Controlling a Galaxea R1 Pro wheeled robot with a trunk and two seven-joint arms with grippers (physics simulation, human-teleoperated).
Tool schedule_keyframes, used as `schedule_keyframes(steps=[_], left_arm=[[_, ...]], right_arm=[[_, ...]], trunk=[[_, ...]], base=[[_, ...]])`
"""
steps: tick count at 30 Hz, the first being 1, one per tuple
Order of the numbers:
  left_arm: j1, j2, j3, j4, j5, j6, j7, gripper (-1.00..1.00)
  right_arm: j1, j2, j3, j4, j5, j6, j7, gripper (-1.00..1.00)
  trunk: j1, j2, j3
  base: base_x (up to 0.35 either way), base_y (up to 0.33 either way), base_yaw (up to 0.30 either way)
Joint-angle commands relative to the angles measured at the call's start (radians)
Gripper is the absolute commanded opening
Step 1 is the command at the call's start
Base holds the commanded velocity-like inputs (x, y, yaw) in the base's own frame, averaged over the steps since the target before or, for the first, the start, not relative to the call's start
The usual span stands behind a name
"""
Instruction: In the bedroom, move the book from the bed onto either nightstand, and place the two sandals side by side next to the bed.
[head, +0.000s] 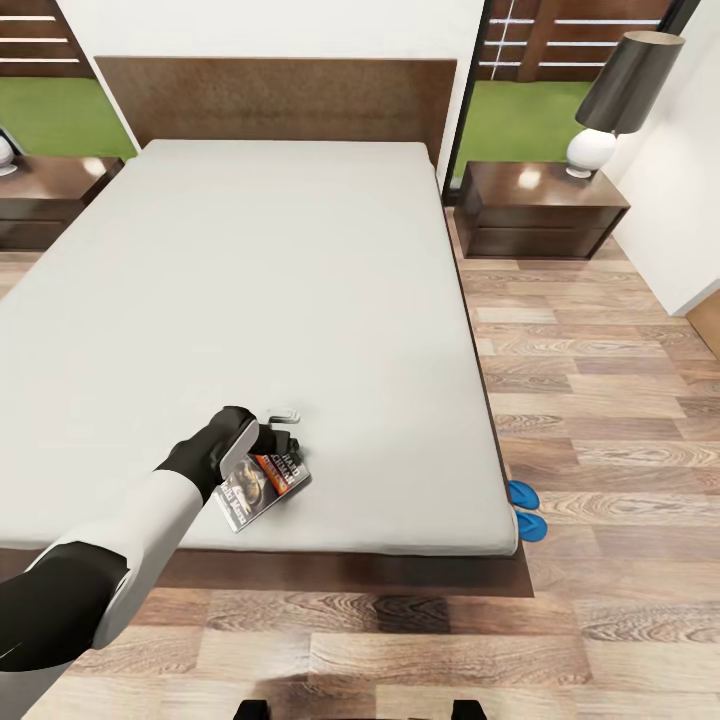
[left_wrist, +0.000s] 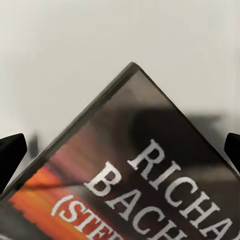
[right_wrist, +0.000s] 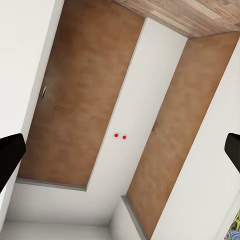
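The left claw (head: 284, 428) is stretched out over the near part of the bed (head: 250, 300), right at the far edge of the book (head: 262, 487). In the left wrist view its two dark fingertips (left_wrist: 11, 155) stand wide apart at either side, with the book's corner (left_wrist: 132, 165) between them and nothing pinched, so the claw is open. The book lies flat on the grey mattress, turned at an angle, just nearer than the claw and touching or almost touching it; I cannot tell which. There is one book, with an orange band and white lettering on its cover.

The right claw (right_wrist: 120, 150) shows as two dark fingertips (right_wrist: 10, 150) set far apart with nothing between them, so it too is open; past it are white walls and brown door panels (right_wrist: 82, 90).

Further out, two blue sandals (head: 526, 510) lie on the plank floor (head: 600, 380) close beside the bed's near right corner, one just nearer than the other, partly tucked under the mattress edge. They are well apart from the book, off to its right.

At the far end are two dark nightstands, the right nightstand (head: 540, 212) and the left nightstand (head: 50, 195), either side of the headboard (head: 275, 100). A lamp (head: 620, 95) with a dark shade and white base stands on the right one.
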Motion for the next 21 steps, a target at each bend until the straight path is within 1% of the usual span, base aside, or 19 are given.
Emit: schedule_keyframes(steps=[1, 10, 21], left_arm=[[0.0, 0.002, -0.007, 0.016, 0.022, 0.006, 0.007, 1.0], [0.0, 0.002, -0.007, 0.016, 0.022, 0.006, 0.007, 1.0], [0.0, 0.001, -0.006, 0.016, 0.022, 0.006, 0.007, 1.0]], right_arm=[[0.0, 0.0, 0.0, -0.002, 0.009, 0.004, 0.0, 1.0], [0.0, 0.0, -0.001, -0.002, 0.039, 0.004, -0.001, 1.0], [0.0, 0.0, -0.001, -0.002, 0.052, 0.004, -0.001, 1.0]], trunk=[[0.0, 0.0, -0.001], [0.0, 0.0, -0.001], [0.0, 0.0, -0.001]], base=[[-0.02, 0.0, 0.0], [-0.009, 0.0, 0.0], [-0.002, 0.0, 0.0]])
